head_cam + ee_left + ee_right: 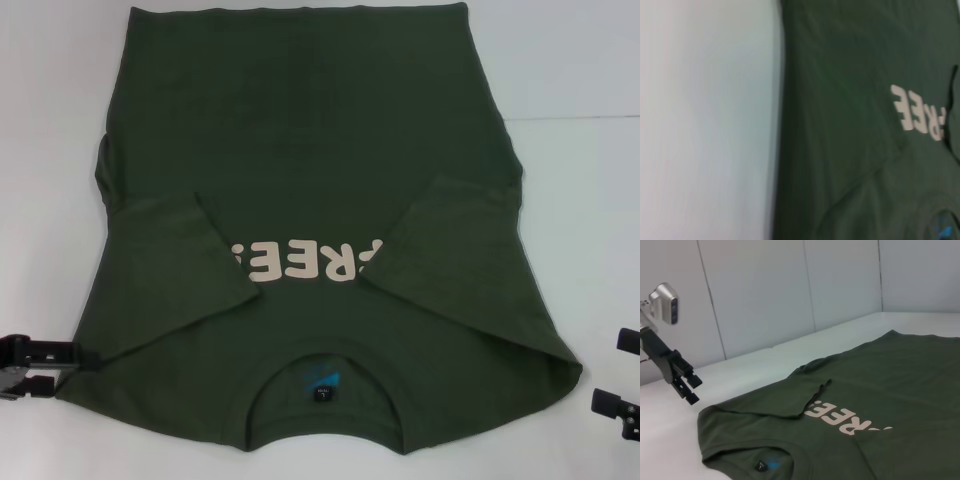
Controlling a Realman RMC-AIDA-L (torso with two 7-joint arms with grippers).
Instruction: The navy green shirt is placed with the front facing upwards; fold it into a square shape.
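Head view: shirt (300, 150) sleeves folded inward, pincers (40, 365) flanking shoulders.

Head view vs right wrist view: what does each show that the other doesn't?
Head only: the right gripper at the table's right edge, and the whole navy green shirt with both sleeves folded inward. Right wrist only: the back wall panels and the left gripper's full side profile, raised off the table. Both: the FREE print, the collar label, the left gripper.
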